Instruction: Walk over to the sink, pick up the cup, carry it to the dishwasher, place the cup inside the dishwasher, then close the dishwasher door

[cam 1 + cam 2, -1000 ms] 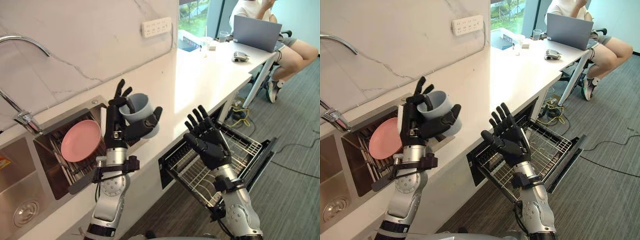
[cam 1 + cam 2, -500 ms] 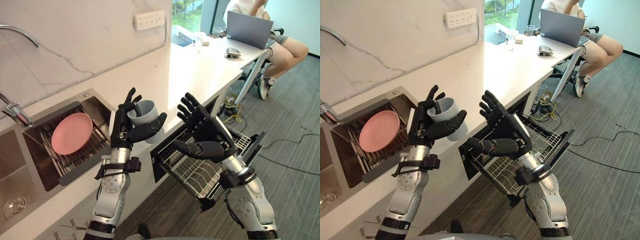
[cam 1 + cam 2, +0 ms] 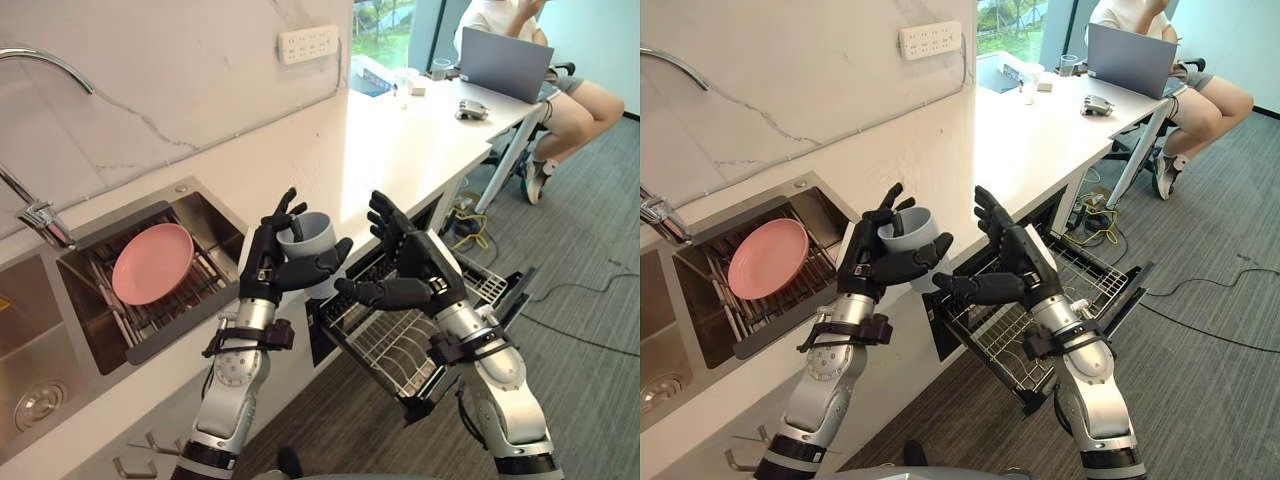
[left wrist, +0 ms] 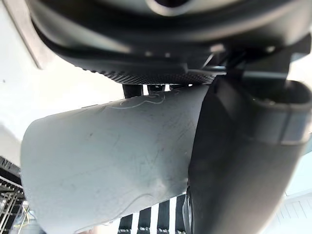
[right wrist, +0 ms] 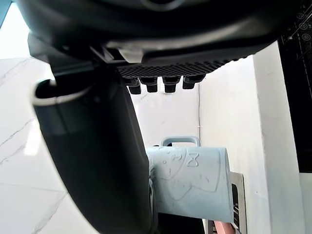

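1. Left hand [image 3: 272,265]: thumb on one side and a finger hooked over the rim into the cup, the other fingers sticking out past it. In the left wrist view the cup wall lies against the palm. The cup is upright, mouth up, and lifted clear of the worktop [image 3: 400,150]. Judged: the grip keeps it level for carrying.
2. Right hand [image 3: 412,272]: at 3 o'clock of the cup, near but apart from it, with fingers straight and spread and nothing held. The palm is turned toward the cup. I cannot tell the purpose.
3. Dishwasher rack [image 3: 400,345]: pulled out at 5 o'clock of the cup, below the worktop edge. The dishwasher door [image 3: 518,292] hangs open beyond it.
4. Sink [image 3: 215,215]: at 9 o'clock of the cup, with a pink plate [image 3: 152,263] leaning in its drainer.
5. Stage, judged: pick-up is done and the carry is under way, with placing and door closing not yet done. The next move may close the right hand round the cup as well.
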Robot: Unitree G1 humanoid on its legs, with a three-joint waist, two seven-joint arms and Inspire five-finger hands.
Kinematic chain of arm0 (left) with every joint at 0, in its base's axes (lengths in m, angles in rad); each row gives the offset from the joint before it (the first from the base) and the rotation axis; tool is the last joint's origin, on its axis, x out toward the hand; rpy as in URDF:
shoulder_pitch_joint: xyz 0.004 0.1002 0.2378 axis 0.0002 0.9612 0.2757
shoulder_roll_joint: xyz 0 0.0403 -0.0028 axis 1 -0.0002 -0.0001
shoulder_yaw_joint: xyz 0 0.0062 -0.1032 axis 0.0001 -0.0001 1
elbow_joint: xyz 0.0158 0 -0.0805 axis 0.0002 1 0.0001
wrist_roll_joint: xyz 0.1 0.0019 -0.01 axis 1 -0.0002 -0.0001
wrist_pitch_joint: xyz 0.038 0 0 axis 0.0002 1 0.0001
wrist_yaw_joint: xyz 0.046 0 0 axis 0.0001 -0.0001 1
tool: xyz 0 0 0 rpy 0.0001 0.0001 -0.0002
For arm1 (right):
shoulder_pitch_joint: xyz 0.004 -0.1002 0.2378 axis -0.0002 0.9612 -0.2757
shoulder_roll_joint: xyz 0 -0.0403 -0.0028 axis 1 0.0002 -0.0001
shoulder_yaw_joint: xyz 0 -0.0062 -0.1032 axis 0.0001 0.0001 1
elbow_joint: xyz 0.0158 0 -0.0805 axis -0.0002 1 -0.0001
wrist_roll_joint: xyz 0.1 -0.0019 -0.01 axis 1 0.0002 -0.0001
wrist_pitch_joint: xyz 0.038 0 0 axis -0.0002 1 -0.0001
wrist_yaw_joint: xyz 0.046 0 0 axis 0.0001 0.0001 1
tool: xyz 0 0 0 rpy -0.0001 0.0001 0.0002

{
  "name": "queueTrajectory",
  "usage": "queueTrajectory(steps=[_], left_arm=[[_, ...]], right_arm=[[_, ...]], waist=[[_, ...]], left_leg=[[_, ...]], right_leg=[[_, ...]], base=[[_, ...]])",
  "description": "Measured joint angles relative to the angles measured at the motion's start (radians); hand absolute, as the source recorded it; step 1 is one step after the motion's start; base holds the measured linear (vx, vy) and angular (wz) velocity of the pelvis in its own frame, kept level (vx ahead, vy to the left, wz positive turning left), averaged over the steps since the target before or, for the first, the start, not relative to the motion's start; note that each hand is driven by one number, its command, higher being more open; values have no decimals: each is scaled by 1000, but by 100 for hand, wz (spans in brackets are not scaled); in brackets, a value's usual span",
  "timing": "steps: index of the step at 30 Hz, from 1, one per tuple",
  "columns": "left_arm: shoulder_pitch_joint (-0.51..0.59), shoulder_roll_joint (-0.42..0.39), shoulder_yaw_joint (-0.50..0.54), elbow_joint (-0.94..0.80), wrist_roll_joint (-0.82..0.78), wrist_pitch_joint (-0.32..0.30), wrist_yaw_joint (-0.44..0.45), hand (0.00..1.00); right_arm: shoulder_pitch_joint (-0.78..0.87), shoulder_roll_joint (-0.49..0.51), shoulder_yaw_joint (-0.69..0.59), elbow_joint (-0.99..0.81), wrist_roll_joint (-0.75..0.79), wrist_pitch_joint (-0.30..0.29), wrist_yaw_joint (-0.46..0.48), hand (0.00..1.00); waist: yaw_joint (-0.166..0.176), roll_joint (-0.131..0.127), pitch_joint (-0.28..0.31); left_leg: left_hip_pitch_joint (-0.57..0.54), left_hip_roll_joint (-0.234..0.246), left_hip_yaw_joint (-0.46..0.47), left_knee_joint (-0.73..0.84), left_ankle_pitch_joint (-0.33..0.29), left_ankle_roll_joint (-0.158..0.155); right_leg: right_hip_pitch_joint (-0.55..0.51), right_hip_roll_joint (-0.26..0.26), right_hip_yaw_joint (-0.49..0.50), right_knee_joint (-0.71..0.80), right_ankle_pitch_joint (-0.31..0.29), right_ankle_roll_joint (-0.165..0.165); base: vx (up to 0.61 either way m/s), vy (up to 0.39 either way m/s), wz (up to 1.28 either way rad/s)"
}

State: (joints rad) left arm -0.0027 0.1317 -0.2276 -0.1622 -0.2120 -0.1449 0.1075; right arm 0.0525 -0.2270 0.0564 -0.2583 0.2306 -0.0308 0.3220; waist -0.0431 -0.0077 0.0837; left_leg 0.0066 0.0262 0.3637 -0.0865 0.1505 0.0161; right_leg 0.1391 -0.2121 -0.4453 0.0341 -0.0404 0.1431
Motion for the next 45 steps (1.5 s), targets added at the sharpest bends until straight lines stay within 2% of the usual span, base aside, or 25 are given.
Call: queueTrajectory(steps=[14, 23, 29, 30, 39, 45], left_arm=[[0, -15, -20, 0, -4, 1, -3, 0], [0, -19, -85, 0, -6, 10, 2, 0], [0, -30, -88, 0, -6, 12, 3, 0], [0, -32, -89, 0, -7, 12, 3, 0], [5, -30, -86, -19, -42, 21, 11, 0], [6, -28, -84, -32, -64, 28, 14, 0]], right_arm=[[-6, -15, 89, 17, -55, 27, 21, 100], [-15, 17, 151, 55, -155, 35, -148, 100], [-20, 30, 200, 55, -196, 64, -220, 100], [-23, 31, 213, 55, -196, 71, -235, 0], [-26, 48, 238, 55, -203, 72, -323, 0], [-31, 44, 259, 55, -199, 64, -354, 0]], waist=[[0, 8, 1], [2, 14, 0], [3, 34, -13], [4, 35, -13], [7, 35, -13], [21, 35, -13]], left_leg=[[-12, -8, -23, 0, 11, 3], [-16, -9, -31, 0, 15, 4], [-24, -10, -52, 0, 20, 3], [-25, -9, -54, 0, 22, 2], [-30, -10, -65, -1, 25, 4], [-32, -10, -68, -1, 26, 5]], right_leg=[[1, -1, -23, 0, 0, 0], [0, 0, -28, -1, 0, 0], [1, 2, -37, -2, 0, 0], [1, 4, -39, -2, 0, 0], [2, 2, -50, -2, -2, -4], [2, 2, -53, -3, -1, -1]], base=[[10, 3, 4], [0, 0, 0], [13, -6, 6], [-3, -17, 6], [-13, 6, 4], [0, 0, 0]])
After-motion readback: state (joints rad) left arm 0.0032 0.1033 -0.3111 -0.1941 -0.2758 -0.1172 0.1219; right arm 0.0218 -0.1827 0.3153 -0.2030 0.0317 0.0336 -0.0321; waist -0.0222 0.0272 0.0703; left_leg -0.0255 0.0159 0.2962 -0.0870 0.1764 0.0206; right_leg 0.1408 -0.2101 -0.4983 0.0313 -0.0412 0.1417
